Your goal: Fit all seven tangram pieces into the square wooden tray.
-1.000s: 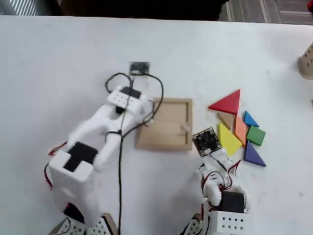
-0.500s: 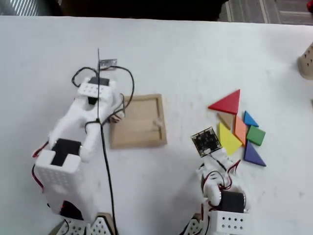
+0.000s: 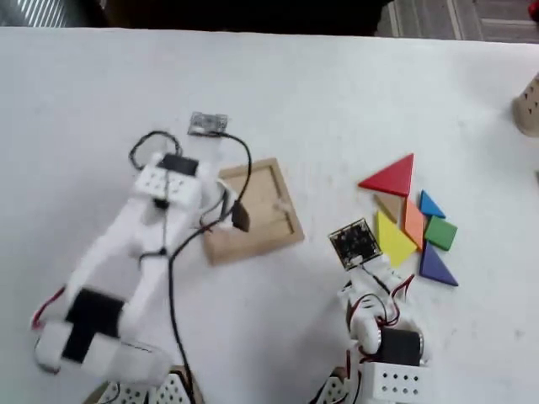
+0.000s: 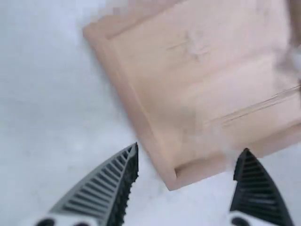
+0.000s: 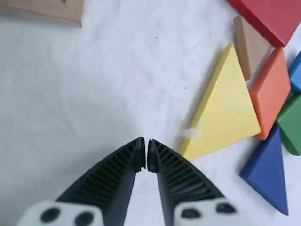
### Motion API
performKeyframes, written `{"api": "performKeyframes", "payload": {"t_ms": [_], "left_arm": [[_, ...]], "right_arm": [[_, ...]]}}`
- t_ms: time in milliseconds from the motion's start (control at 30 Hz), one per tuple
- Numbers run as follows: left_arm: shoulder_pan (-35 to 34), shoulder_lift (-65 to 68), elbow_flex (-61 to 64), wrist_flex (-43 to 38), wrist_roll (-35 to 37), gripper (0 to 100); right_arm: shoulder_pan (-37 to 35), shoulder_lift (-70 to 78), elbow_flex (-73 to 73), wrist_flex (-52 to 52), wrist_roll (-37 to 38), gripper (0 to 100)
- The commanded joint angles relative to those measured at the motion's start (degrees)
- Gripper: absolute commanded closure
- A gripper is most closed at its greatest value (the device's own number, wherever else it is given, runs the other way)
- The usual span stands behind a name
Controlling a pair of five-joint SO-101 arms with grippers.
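White table (image 3: 337, 84), flat. Wooden tray (image 3: 257, 246) lies skewed on it, one corner between the spread fingers of the left claw (image 4: 188, 150).

Right claw (image 5: 146, 155), tips together, is above bare tabletop, well apart from the tray.

- Yellow triangle (image 5: 223, 117): just beside those tips.
- Clustered beyond it: tan piece (image 3: 387, 204), orange parallelogram (image 3: 413, 223), red triangle (image 3: 392, 177), small blue triangle (image 3: 430, 204), green square (image 3: 440, 233), dark blue triangle (image 3: 435, 265).
- Perforated tan object (image 3: 529, 105): table's edge, far from both claws.

Tan tray (image 3: 265, 210), white table (image 3: 379, 84), red triangle (image 3: 394, 178), yellow triangle (image 3: 392, 240) — green square (image 3: 440, 233)
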Motion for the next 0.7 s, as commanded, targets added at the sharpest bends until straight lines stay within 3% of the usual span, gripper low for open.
{"api": "performKeyframes", "payload": {"t_ms": [0, 100, 267, 500, 667], "left_arm": [[0.7, -20.4, 11.2, -8.2, -0.7, 68], [0.3, -24.0, 14.0, -9.5, -0.6, 68], [-2.9, -19.1, 12.1, -9.7, 2.7, 68], [0.7, -3.6, 5.3, -9.9, 14.3, 68], [-3.2, 12.5, -4.4, -9.3, 18.0, 68]], "right_arm": [[0.5, -0.7, 0.3, -0.5, 0.6, 98.1], [0.6, -0.7, 0.0, -0.6, 0.4, 98.1], [2.9, -0.7, -1.4, -0.9, 0.4, 98.1], [3.0, -0.6, -1.2, -0.9, 0.4, 98.1], [3.0, -0.7, -1.1, -0.9, 0.4, 98.1]]}}
